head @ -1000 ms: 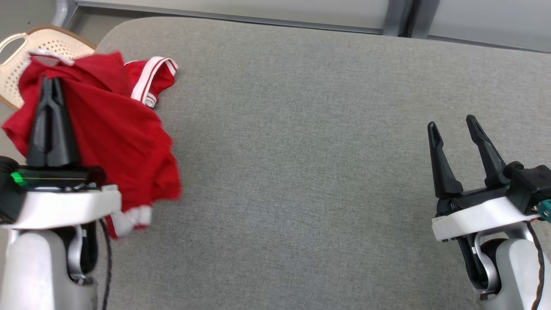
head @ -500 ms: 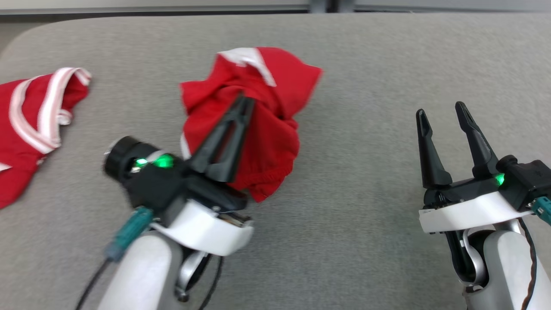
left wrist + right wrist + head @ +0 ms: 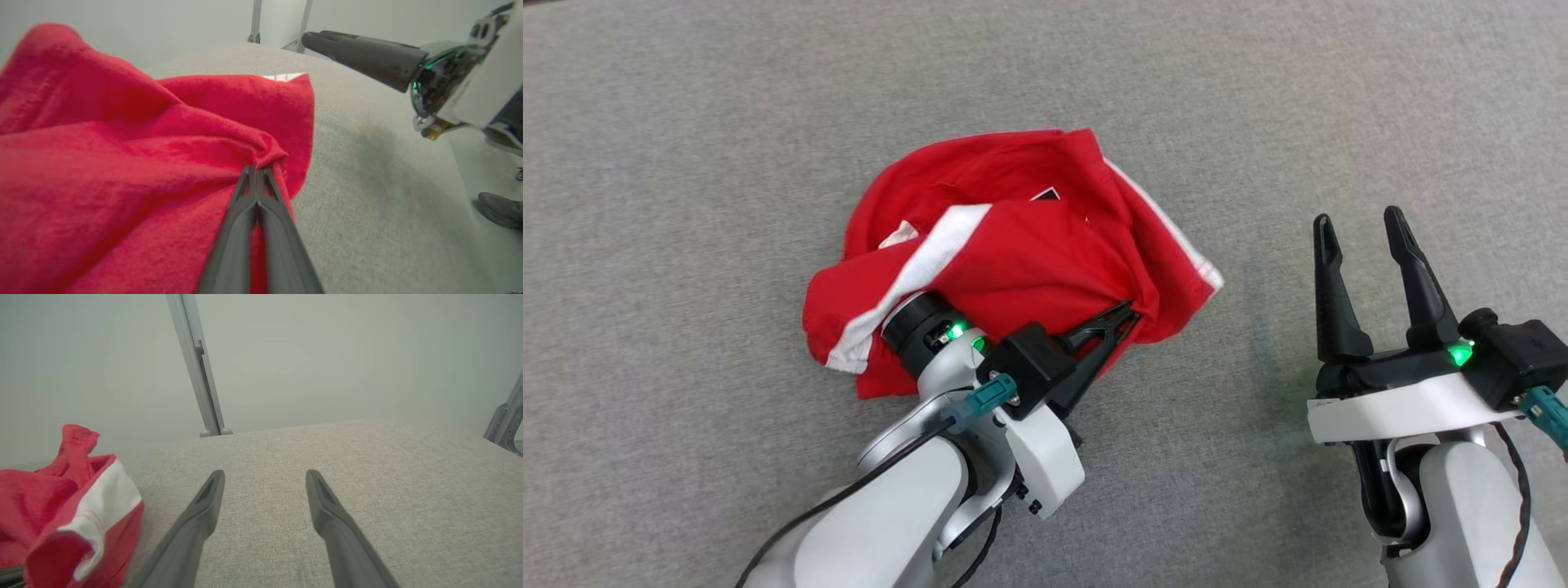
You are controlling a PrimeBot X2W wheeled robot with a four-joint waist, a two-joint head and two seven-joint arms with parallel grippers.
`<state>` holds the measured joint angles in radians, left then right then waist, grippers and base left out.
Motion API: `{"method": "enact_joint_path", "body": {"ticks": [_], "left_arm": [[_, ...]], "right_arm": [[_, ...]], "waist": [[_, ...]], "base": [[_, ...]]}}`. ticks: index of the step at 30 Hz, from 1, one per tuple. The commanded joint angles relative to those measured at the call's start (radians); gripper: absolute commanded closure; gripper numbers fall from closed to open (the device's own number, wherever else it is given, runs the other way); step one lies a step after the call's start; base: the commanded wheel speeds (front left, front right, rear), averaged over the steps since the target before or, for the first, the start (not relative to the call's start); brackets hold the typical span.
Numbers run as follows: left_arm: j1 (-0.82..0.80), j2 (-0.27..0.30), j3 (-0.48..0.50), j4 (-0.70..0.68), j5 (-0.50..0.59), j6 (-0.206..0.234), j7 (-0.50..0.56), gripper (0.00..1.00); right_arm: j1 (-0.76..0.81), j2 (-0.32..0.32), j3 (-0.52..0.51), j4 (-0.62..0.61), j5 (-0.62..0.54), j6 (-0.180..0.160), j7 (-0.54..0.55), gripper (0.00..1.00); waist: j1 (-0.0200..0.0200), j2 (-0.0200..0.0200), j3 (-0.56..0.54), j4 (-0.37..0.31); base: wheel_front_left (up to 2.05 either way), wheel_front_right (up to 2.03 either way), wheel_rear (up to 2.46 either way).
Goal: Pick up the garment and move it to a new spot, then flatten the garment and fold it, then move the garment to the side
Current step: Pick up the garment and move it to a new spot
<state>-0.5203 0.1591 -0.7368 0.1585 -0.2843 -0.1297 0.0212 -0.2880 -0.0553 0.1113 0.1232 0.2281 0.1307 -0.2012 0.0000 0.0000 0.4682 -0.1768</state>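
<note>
garment [image 3: 1013,261]: red, with white trim [image 3: 931,245]; seen crumpled in a heap on the grey tabletop [image 3: 686,163], mid-scene. Layers are doubled over and no hem is laid out.
left end effector [image 3: 1129,314]: fingers pressed together on a gathered fold at the heap's edge nearest the right arm. The cloth is seen puckered at the tips in the left wrist view.
right end effector [image 3: 1357,219]: fingers spread wide, nothing held; hovering over bare tabletop, apart from the garment.
step judged: set-down at the new spot; flattening not yet begun.
method advised: the fold is best released only once the heap is fully rested. The pinch should then be retaken on a trimmed edge, and the opposite edge taken by the right end effector, so the cloth can be drawn outward.
risk: a thick, many-layered pinch is likely to drag the whole heap rather than open it.
</note>
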Motion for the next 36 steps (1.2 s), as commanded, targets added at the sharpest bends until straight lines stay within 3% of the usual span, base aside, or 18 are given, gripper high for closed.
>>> {"method": "enact_joint_path", "body": {"ticks": [1,2,3,4,8,16,25,30,36], "left_arm": [[-0.02,0.011,-0.007,0.011,-0.01,-0.001,-0.008,1.0],[-0.026,0.013,-0.017,0.022,-0.014,-0.001,-0.017,1.0],[-0.027,0.013,-0.025,0.031,-0.021,-0.001,-0.024,0.32],[-0.031,0.015,-0.03,0.037,-0.023,-0.001,-0.038,0.0],[-0.029,0.012,-0.015,0.035,-0.025,0.013,-0.112,0.0],[0.036,0.021,0.099,0.012,-0.068,0.109,-0.244,0.0],[0.146,0.072,0.342,0.035,-0.154,0.229,-0.285,0.0],[0.21,0.093,0.471,0.033,-0.168,0.237,-0.287,0.0],[0.296,0.098,0.561,0.02,-0.149,0.207,-0.287,0.0]], "right_arm": [[-0.011,0.0,0.0,0.007,0.003,0.0,-0.008,0.0],[-0.013,0.001,-0.001,0.01,0.003,0.0,-0.012,0.0],[-0.016,0.002,-0.002,0.013,0.002,0.0,-0.013,0.0],[-0.018,0.002,-0.003,0.016,0.0,0.0,-0.015,0.0],[-0.013,0.001,-0.011,0.025,-0.014,0.0,-0.015,0.0],[0.01,-0.014,-0.018,0.019,-0.031,0.0,0.012,0.0],[0.049,-0.032,-0.033,-0.009,-0.04,0.0,0.055,0.0],[0.072,-0.042,-0.041,-0.025,-0.041,0.0,0.074,0.0],[0.105,-0.049,-0.046,-0.035,-0.039,0.0,0.094,0.0]], "waist": [[0.0,0.0,0.01,-0.01],[0.0,0.0,0.007,-0.007],[0.0,0.0,0.003,-0.001],[0.0,0.0,-0.003,0.005],[0.0,0.0,-0.039,0.042],[0.0,0.0,-0.123,0.108],[0.0,0.0,-0.191,0.179],[0.0,0.0,-0.212,0.21],[0.0,0.0,-0.247,0.23]], "base": [[0.0,0.0,0.0],[0.0,0.0,0.0],[0.0,0.0,0.0],[0.0,0.0,0.0],[0.0,0.0,0.0],[0.0,0.0,0.0],[0.0,0.0,0.0],[0.0,0.0,0.0],[0.0,0.0,0.0]]}}
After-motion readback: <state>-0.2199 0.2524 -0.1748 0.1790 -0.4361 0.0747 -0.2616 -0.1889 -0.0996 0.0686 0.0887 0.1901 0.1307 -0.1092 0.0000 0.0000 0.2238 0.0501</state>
